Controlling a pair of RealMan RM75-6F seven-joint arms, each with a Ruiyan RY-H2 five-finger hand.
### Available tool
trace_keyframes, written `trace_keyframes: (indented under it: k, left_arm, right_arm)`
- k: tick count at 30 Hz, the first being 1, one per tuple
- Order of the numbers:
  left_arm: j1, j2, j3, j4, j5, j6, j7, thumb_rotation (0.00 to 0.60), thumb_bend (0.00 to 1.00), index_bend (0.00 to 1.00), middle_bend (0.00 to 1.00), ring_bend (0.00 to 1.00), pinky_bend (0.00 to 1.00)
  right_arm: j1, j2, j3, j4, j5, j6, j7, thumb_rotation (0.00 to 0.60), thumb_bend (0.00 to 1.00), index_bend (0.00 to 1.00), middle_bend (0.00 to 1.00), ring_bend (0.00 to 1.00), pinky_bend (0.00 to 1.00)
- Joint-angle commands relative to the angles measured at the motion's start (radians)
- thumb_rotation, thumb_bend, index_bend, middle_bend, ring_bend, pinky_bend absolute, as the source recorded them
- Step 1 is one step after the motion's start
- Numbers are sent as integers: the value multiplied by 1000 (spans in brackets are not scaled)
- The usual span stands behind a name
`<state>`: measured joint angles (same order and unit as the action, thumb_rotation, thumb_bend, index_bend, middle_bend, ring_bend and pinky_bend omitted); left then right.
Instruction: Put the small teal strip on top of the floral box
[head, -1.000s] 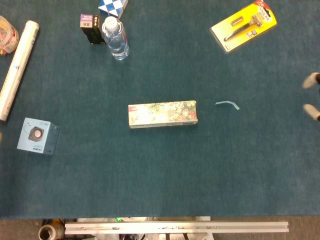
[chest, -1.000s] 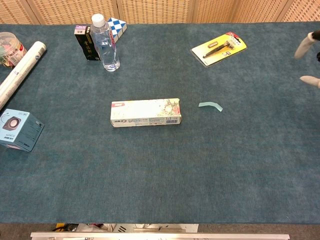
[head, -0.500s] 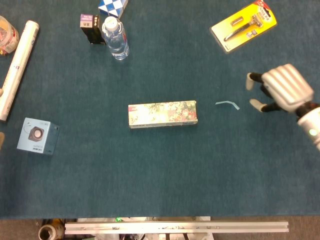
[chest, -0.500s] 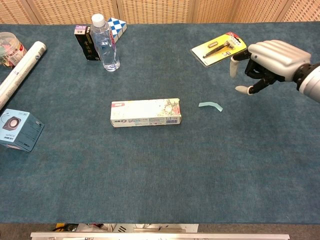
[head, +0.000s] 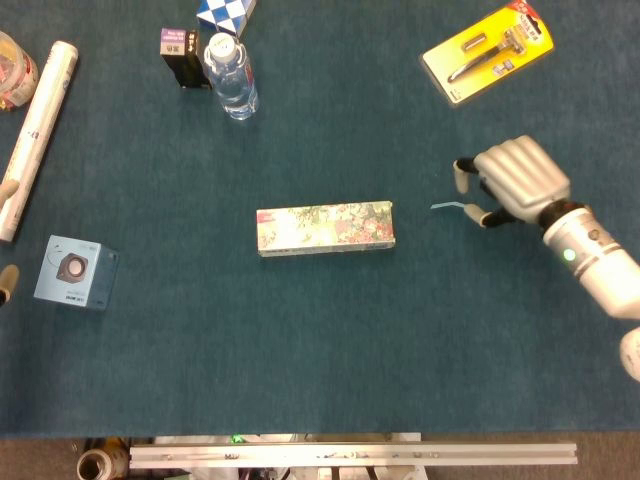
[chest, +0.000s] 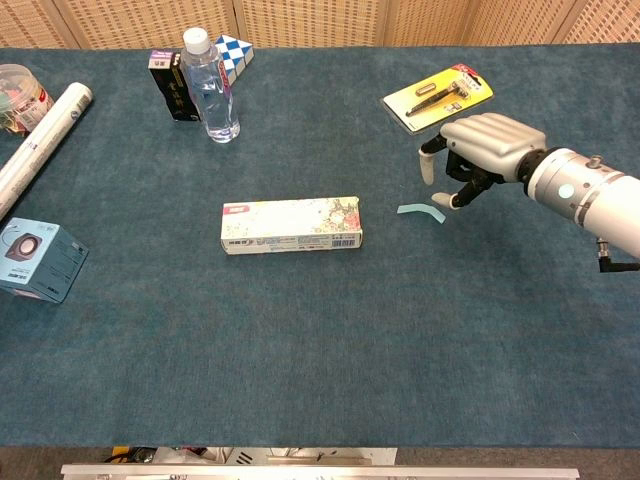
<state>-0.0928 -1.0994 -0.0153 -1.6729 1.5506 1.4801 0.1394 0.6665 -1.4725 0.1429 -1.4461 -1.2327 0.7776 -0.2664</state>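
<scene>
The small teal strip (chest: 421, 211) lies on the table, its right end under the right hand (chest: 478, 150), whose fingers (head: 464, 177) curl down, parted, holding nothing; contact is unclear. The floral box (chest: 291, 225) lies well left of them. The left hand shows only as fingertips (head: 8, 190), cut off at the head view's left edge, state unreadable.

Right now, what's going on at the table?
The right hand hovers by the small teal strip, fingers apart, not yet gripping it. The strip lies on the blue cloth to the right of the long floral box, which has nothing on top. Only left fingertips show at the table's edge.
</scene>
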Motion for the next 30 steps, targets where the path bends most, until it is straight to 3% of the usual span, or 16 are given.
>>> trace_keyframes:
  k: [1, 30]
  left_arm:
    - [0, -2, 0, 2, -2, 0, -3, 600, 251, 133, 211, 180, 73]
    - [2, -12, 9, 47, -6, -6, -55, 600, 250, 133, 211, 180, 73]
  right_arm:
    - [15, -27, -4, 19, 21, -6, -18, 563, 274, 531, 1000, 1000, 1000]
    - [97, -170, -23, 149, 205, -22, -144, 564, 274, 586, 1000, 1000, 1000]
